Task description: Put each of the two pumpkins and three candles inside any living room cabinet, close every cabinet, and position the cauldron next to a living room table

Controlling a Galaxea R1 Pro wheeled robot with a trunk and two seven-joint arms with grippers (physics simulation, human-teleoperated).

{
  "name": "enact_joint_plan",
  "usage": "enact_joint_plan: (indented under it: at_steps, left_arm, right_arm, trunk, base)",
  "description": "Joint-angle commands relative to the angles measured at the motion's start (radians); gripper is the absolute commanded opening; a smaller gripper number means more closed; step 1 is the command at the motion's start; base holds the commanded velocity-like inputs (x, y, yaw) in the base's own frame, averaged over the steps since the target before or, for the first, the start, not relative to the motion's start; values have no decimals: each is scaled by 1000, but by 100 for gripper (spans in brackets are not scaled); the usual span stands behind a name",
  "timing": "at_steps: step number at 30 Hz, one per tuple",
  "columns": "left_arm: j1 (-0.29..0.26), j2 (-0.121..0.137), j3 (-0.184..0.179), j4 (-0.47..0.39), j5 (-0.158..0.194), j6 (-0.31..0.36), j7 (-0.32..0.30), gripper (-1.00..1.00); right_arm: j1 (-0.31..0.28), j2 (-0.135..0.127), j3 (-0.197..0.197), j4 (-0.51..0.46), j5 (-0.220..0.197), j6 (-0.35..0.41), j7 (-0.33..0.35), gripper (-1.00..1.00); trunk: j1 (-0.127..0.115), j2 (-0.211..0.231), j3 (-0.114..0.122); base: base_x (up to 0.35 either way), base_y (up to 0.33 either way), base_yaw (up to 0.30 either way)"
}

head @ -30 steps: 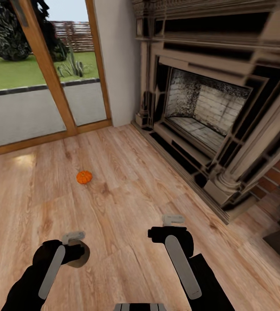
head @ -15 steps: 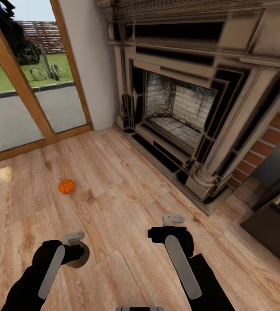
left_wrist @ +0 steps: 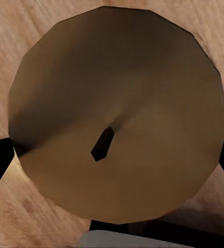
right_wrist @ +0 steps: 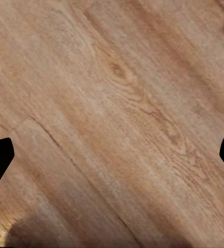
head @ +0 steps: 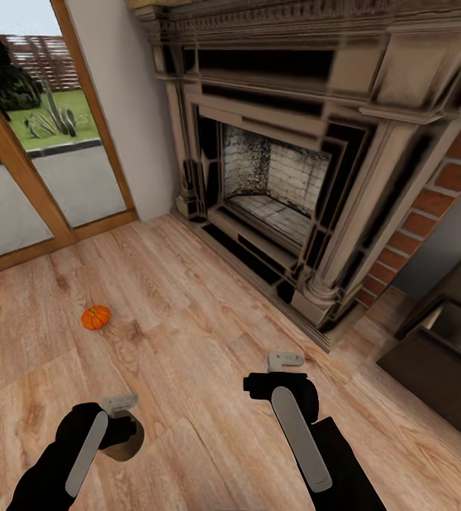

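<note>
Left gripper point(head: 120, 433) clamps candle point(left_wrist: 117, 113); pumpkin point(head: 95, 317) on floor point(head: 202, 333).

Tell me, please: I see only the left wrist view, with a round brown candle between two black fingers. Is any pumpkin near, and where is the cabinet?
Observer: Yes. In the head view one pumpkin lies on the wood floor, ahead of the left claw that holds your candle, and to its left.
Operator: And the cabinet?
Observer: The dark cabinet stands to the robot's right, past the fireplace; its drawer looks pulled open.
Operator: Is the right claw free?
Observer: The right claw is open, with only bare floor between its fingers.
</note>
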Motion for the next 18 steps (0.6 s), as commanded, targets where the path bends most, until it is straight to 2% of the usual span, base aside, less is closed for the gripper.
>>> enact_joint_plan:
  at_steps: [1,4,6,7,10,13,18]
  left_arm:
    - [-8,0,0,23,9,3,8,-100]
    - [-41,1,-2,103,3,0,14,-100]
    - [-75,15,-3,208,-7,-13,16,-100]
    - [-87,32,-3,261,-7,-33,13,-100]
    - [-97,51,-8,353,-8,-104,8,-100]
    - [-108,57,-8,389,-11,-132,4,-100]
    - [-120,57,-8,400,-10,-137,-8,-100]
  right_arm:
    - [-1,0,1,-1,-9,3,-10,100]
    - [-1,0,1,0,-10,3,-10,100]
    - [-1,0,0,1,-9,2,-10,100]
    - [-2,0,-1,1,-9,2,-10,100]
    - [-1,0,-1,1,-9,1,-10,100]
    - [-2,0,0,1,-8,2,-9,100]
    - [-1,0,0,1,-9,4,-4,100]
  trunk:
    - [-4,7,3]
    - [-16,28,12]
    - [-23,42,18]
    - [-27,49,21]
    - [-39,70,31]
    - [-50,91,40]
    - [-69,126,57]
  base:
    - [0,0,-20]
    - [0,0,-130]
    - [0,0,-240]
    - [0,0,-263]
    - [0,0,-273]
    - [0,0,-278]
    - [0,0,-277]
